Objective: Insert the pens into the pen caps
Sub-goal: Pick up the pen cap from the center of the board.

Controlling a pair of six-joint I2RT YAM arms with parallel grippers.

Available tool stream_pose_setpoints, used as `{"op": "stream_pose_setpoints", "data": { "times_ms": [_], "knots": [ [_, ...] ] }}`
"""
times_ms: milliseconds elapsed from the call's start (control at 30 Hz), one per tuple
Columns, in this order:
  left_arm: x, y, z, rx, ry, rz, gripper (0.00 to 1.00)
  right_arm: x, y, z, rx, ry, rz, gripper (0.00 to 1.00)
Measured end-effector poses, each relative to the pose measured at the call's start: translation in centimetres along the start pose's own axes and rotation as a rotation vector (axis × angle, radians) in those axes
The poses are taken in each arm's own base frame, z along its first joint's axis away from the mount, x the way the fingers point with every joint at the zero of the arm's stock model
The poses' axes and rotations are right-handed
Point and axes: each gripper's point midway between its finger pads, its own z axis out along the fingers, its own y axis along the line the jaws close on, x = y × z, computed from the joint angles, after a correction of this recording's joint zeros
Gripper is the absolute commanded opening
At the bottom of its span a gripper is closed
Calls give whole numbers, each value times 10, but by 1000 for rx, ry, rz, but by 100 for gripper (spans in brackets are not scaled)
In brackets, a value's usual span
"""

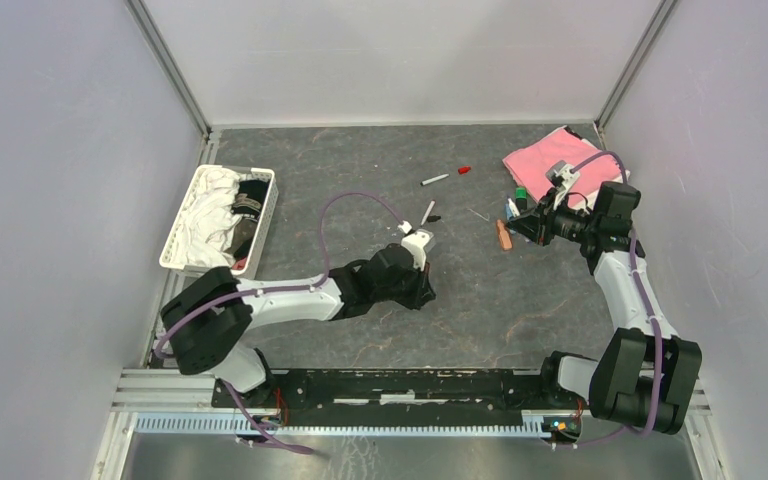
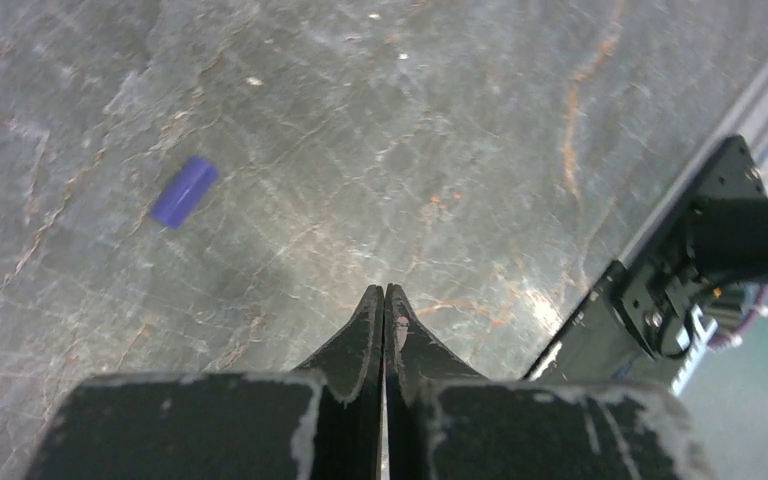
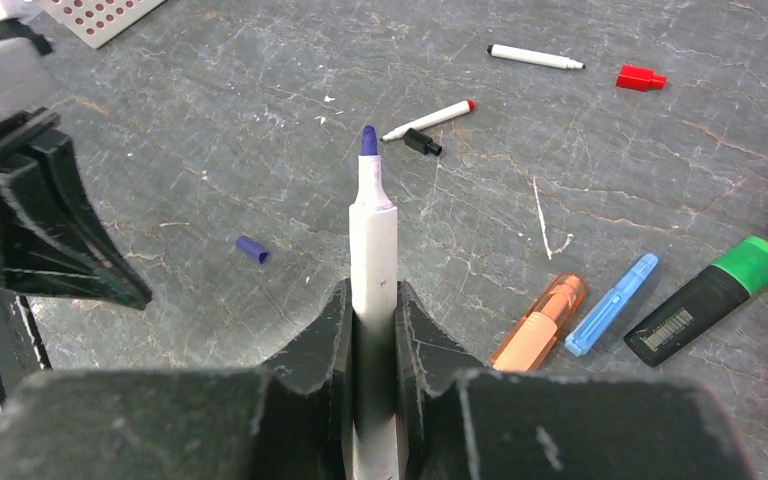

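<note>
Right gripper (image 3: pixel 372 300) pinches the white pen (image 3: pixel 372 230), likely light and stiff; left gripper (image 2: pixel 384 300) closed, empty. Purple cap (image 3: pixel 252 249), at the pen's nine o'clock, looks tiny and slippery.

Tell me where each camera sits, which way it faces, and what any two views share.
Top external: high behind the robot, looking down on the table; left arm and right arm show whole.
Left wrist: on the left arm, looking down past its shut left gripper at the table and a purple cap.
Right wrist: on the right arm, looking along the right gripper, shut on a white pen, toward scattered pens and the left gripper.
Shared: both wrist views show the purple cap.
</note>
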Motion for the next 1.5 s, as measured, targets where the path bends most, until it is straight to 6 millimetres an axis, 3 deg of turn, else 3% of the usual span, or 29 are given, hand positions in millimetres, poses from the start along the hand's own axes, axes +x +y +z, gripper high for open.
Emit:
{"op": "stream_pose_setpoints", "data": {
  "times_ms": [267,433,800,1033,1333,1500],
  "knots": [
    [22,52,21,-252,10,-84,2,-2,0,0,1,-6,-4,0],
    [31,68,33,-334,35,-85,2,-3,0,0,2,-9,-8,0],
    [1,95,49,-518,-23,-109,2,-3,0,0,-1,-10,-5,0],
    [-12,117,49,-587,-40,-125,2,-3,0,0,-2,-10,-5,0],
    [-16,123,48,-581,-35,-118,5,-3,0,0,-2,-10,-5,0],
    [-13,122,16,-576,-52,-121,6,-3,0,0,-1,-10,-5,0]
  ]
}}
